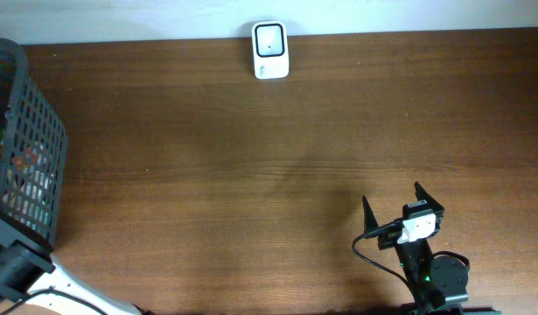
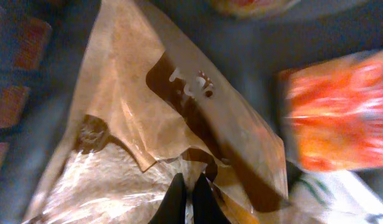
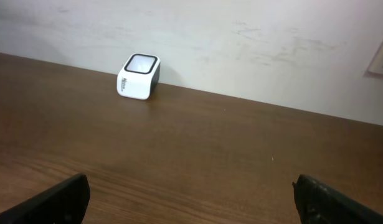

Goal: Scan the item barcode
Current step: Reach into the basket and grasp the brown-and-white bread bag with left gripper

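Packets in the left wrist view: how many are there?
3 clearly: a brown bag mid-frame, its fold pinched by the shut left gripper; an orange packet at right; a white-green packet lower right. Others may be hidden.

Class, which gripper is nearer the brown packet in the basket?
Left. The left gripper is shut on the brown packet inside the basket; the right gripper hangs open over the opposite side of the table, far from it.

White scanner (image 1: 270, 50), brown table (image 1: 251, 175), grey basket (image 1: 32, 140), tan bag (image 2: 129, 93)
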`<move>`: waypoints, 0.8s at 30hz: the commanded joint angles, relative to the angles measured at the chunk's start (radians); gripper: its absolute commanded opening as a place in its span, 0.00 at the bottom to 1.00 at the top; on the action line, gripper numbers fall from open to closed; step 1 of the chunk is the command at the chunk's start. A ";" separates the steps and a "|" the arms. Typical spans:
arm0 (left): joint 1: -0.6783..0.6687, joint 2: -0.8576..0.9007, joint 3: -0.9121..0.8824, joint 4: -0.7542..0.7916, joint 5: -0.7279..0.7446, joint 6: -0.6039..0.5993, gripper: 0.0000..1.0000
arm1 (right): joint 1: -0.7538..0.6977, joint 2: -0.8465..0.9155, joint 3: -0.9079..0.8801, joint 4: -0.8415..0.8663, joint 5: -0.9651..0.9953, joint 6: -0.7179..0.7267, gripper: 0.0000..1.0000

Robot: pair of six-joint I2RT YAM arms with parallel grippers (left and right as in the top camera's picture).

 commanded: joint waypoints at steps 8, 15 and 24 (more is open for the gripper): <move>-0.011 -0.189 0.000 0.002 0.018 -0.048 0.00 | 0.009 -0.005 -0.007 -0.003 0.009 0.000 0.98; -0.011 -0.209 0.000 -0.014 0.018 -0.090 0.00 | 0.009 -0.005 -0.007 -0.003 0.009 0.000 0.98; -0.026 -0.270 0.000 0.031 0.011 -0.153 0.00 | 0.009 -0.005 -0.007 -0.003 0.009 0.000 0.98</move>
